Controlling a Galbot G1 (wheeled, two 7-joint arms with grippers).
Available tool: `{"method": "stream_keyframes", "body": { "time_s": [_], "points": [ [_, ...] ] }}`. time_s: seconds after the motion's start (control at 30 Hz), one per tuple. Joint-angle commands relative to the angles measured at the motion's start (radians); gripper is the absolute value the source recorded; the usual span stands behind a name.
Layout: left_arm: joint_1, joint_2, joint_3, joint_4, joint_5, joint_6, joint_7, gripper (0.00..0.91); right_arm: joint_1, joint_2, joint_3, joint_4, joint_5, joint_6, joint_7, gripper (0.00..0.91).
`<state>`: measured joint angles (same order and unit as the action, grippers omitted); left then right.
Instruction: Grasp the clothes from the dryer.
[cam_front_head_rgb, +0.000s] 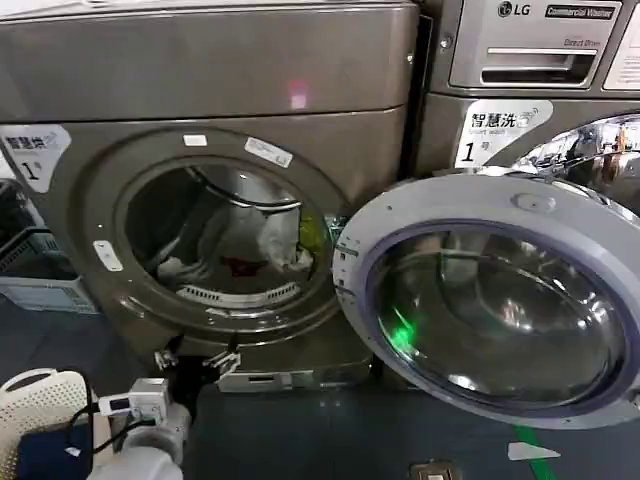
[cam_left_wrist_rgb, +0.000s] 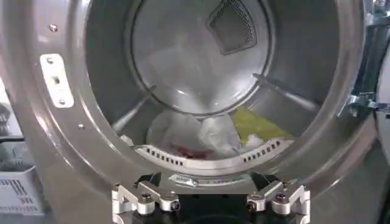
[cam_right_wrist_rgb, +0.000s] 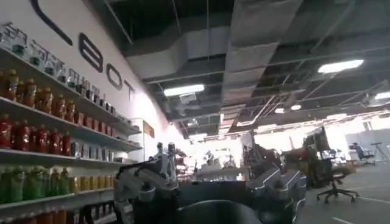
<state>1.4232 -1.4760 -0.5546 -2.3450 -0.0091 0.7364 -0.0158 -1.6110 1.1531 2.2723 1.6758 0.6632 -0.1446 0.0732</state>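
Left gripper (cam_left_wrist_rgb: 210, 202), jaws spread wide and holding nothing, is hovering just outside the drum (cam_left_wrist_rgb: 201, 55). Clothes (cam_left_wrist_rgb: 207, 135) are lying inside it, looking soft and light; pinching a raised fold seems best.

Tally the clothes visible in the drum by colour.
White: 1 heap, pieces can't be separated
Yellow: 1
Red: 1
Total: 3 colour groups. Left gripper waits open below the drum mouth.

Left claw (cam_front_head_rgb: 197, 358) spread open, low, right claw (cam_right_wrist_rgb: 210, 185) raised, open
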Motion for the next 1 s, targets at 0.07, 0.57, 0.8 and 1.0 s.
{"method": "stream_keyframes", "body": {
  "time_s": [0.07,0.57,0.8,1.0],
  "points": [
    [0.001,0.001,-0.001,-0.001,0.004,0.049,0.004,0.907,0.001,0.002,-0.002,0.000,0.000,0.000,0.001,0.907],
    [0.000,0.001,-0.004,0.002,0.005,0.049,0.004,0.907,0.003,0.001,-0.005,0.007,-0.001,-0.002,0.000,0.907],
    [0.000,0.003,-0.006,0.004,0.006,0.049,0.004,0.907,0.008,-0.003,-0.010,0.003,-0.003,-0.001,0.000,0.907],
    [-0.002,0.005,-0.006,0.003,0.008,0.049,0.004,0.907,0.008,-0.001,-0.015,0.010,-0.003,-0.003,0.000,0.907]
  ]
}}
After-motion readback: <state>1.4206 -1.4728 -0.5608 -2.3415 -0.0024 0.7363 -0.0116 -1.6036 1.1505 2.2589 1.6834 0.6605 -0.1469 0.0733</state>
